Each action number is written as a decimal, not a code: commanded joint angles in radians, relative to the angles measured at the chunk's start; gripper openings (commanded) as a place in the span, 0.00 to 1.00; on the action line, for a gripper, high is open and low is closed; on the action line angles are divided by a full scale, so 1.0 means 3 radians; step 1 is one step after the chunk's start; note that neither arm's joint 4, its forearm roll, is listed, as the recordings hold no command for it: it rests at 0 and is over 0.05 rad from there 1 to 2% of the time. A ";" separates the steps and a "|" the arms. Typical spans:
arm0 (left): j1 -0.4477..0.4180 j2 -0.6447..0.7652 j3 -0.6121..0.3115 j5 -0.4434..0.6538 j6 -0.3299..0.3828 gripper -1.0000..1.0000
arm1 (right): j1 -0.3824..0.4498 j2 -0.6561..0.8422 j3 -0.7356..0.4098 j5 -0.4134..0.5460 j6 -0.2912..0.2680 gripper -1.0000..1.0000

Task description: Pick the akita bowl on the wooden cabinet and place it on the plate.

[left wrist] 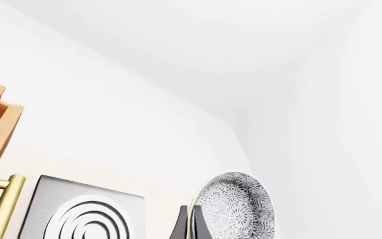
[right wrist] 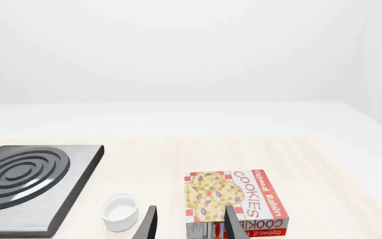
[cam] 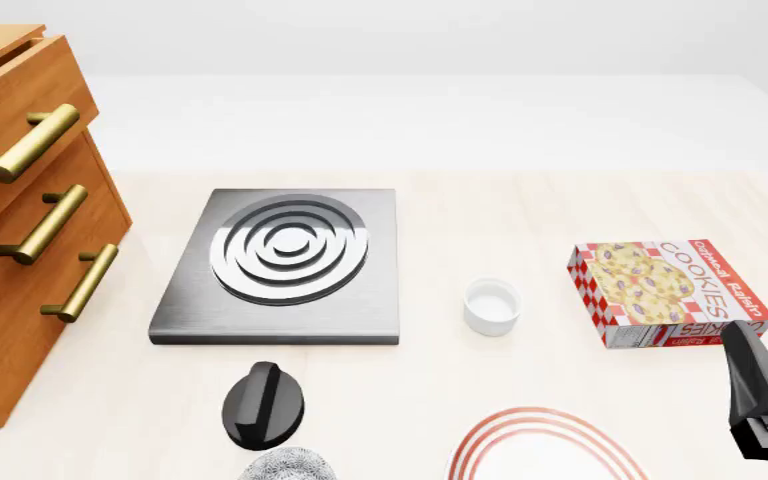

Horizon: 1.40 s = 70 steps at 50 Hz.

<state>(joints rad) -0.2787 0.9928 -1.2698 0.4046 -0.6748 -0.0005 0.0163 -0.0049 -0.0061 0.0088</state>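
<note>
The speckled akita bowl (left wrist: 238,206) is off the wooden cabinet (cam: 11,250) and hangs in the air, tilted on its side. My left gripper (left wrist: 189,221) is shut on its pale rim. In the front view only the bowl's edge (cam: 288,466) shows at the bottom, just below the black stove knob and in front of the stove plate. The white plate (cam: 518,422) with red rings lies at the bottom edge, right of the bowl and partly cut off. My right gripper (right wrist: 189,226) stands open with nothing in it, near the cookie box at the right (cam: 747,352).
A grey square stove plate (cam: 284,262) with silver rings lies in the middle. A small white cup (cam: 492,305) stands right of it. A red cookie box (cam: 664,290) lies further right. The cabinet's brass handles (cam: 44,222) stick out at the left.
</note>
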 commanded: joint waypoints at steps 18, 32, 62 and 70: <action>-0.0653 0.0069 0.0082 0.0056 0.0195 0.00 | 0.0000 0.0000 0.0000 0.0000 0.0000 1.00; -0.0910 0.0156 0.0166 0.0046 0.0246 0.00 | 0.0000 -0.0001 0.0000 0.0000 0.0000 1.00; -0.1389 0.0291 0.0288 0.0056 0.0365 0.00 | -0.0001 0.0000 0.0000 0.0000 0.0000 1.00; -0.1523 0.0334 0.0336 0.0073 0.0365 0.00 | 0.0000 0.0001 0.0000 0.0000 0.0000 1.00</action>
<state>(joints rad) -0.6904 1.0813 -1.1789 0.4256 -0.5761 -0.0005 0.0164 -0.0049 -0.0061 0.0088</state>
